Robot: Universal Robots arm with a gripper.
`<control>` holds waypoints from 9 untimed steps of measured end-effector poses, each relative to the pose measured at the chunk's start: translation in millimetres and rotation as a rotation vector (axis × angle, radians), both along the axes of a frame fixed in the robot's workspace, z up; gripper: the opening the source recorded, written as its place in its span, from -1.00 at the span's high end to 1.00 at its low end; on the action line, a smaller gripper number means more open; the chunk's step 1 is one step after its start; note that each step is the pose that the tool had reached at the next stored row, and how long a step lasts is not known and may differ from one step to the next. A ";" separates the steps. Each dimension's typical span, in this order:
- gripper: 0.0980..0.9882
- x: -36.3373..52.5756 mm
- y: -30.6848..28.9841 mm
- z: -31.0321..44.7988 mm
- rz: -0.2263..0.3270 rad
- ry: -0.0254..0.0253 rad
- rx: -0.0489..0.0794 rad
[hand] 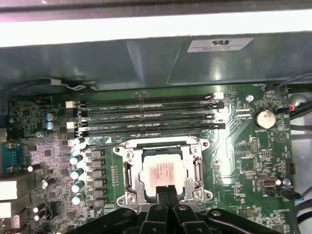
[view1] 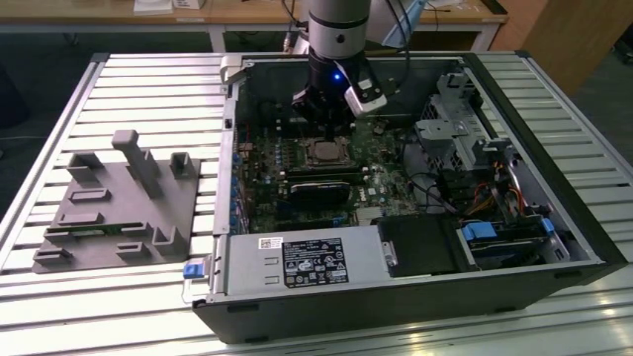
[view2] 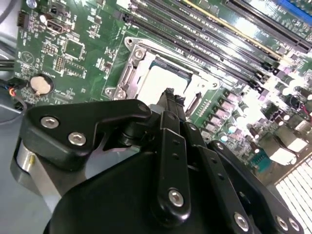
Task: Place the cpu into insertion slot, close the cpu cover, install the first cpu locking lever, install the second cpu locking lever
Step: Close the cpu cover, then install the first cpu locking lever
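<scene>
- Grey-bronze metal of the cpu (hand: pixel 162 171) shows through a square window. The chip lies flat inside the insertion slot (hand: pixel 162 148), and we see the dark rim of the slot along one edge of the chip.
- We see the cpu cover (hand: pixel 136 168), a silvery frame, lying down over the slot. It goes around the chip on all sides.
- The end effector (hand: pixel 165 190) is narrow. In both wrist views its two black fingertips (view2: pixel 169 95) stand side by side with almost no gap, and we see nothing held between them.
- The tips hang over the edge of the cover, just beside the chip. We cannot tell if they touch the metal.
- Around the slot we see the green motherboard (hand: pixel 243 156). The long black memory slots (hand: pixel 146 117) run near one side of the cover, and a round coin battery (hand: pixel 265 118) sits well apart from it.
- In the exterior view the computer case (view1: pixel 554 245) lies open on a bench (view1: pixel 148 96) made of metal slats. The arm (view1: pixel 336 30) comes down into the case, above the middle of the board.
- A grey fixture (view1: pixel 118 208) with upright blocks rests on the bench at the exterior view's left, apart from the case.
</scene>
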State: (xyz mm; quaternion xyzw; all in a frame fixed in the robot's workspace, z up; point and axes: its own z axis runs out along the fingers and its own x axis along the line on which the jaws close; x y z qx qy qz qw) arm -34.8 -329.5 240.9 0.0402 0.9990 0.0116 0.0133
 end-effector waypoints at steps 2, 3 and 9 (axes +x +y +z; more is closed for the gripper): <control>0.98 0.0 0.0 0.0 0.000 -0.0002 0.000; 0.98 0.0 0.0 0.2 0.000 -0.0001 0.000; 0.98 0.0 0.0 1.9 0.000 0.0000 0.000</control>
